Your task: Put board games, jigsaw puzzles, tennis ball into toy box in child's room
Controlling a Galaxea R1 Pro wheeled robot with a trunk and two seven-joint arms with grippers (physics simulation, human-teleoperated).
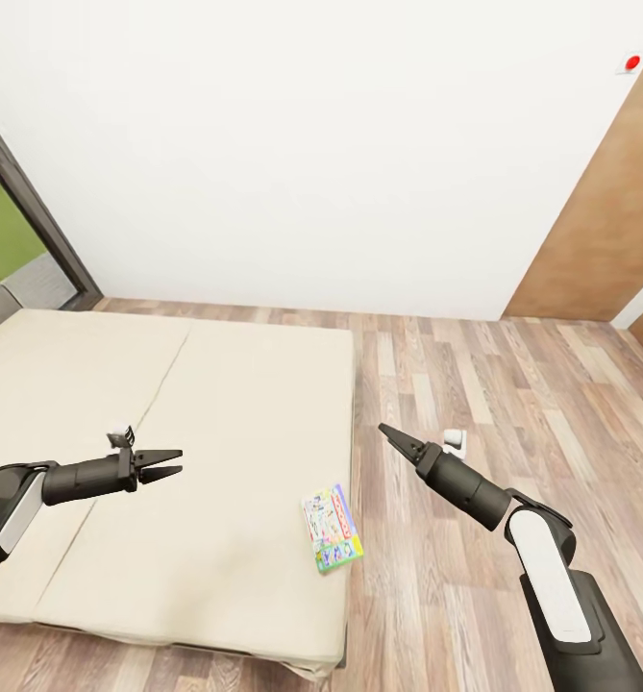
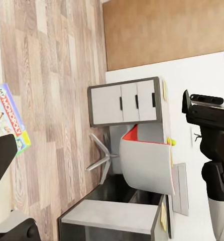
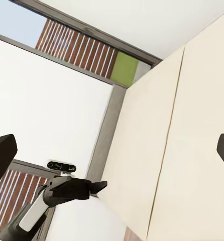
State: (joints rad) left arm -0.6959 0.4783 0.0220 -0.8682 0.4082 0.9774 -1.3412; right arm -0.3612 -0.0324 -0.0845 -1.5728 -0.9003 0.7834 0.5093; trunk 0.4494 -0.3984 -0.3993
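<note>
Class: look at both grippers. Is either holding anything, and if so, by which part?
Nothing is held. The left gripper hangs open above the bed; the right gripper is empty over the floor. The board game lies untouched.

Both arms (image 1: 81, 478) pair white upper shells with ribbed matte-black forearms tapering to slim black pointed jaws; a small camera tops the left wrist.

One board game (image 1: 333, 528), one bed (image 1: 167, 423), perhaps two desks (image 2: 126, 102).

Bed (image 1: 167, 432): plain beige mattress, seam running lengthwise. One board game (image 1: 332, 529), green-edged with white colourful cover, lies flat near the mattress corner, between and below both sets of fingertips. Wood-plank floor (image 1: 475, 404) alongside.
</note>
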